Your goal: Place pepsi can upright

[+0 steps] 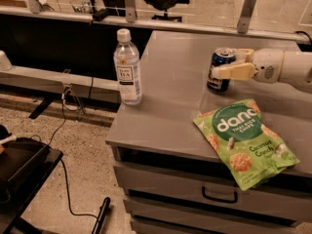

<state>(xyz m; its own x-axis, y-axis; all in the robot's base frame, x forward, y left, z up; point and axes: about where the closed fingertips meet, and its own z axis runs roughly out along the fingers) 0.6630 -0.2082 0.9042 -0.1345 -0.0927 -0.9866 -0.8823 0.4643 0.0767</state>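
Observation:
The pepsi can [219,72] is dark blue with a silver top. It stands upright on the grey cabinet top [170,82], right of centre. My gripper [230,63] reaches in from the right on a white arm [287,69]. Its tan fingers [234,72] sit on either side of the can's upper half, not closed on it. The can's base looks level with the surface.
A clear tea bottle with a white cap [127,67] stands near the cabinet's left edge. A green chips bag [246,140] lies at the front right, just in front of the can. Drawers are below the top, and the floor with cables and a black case is to the left.

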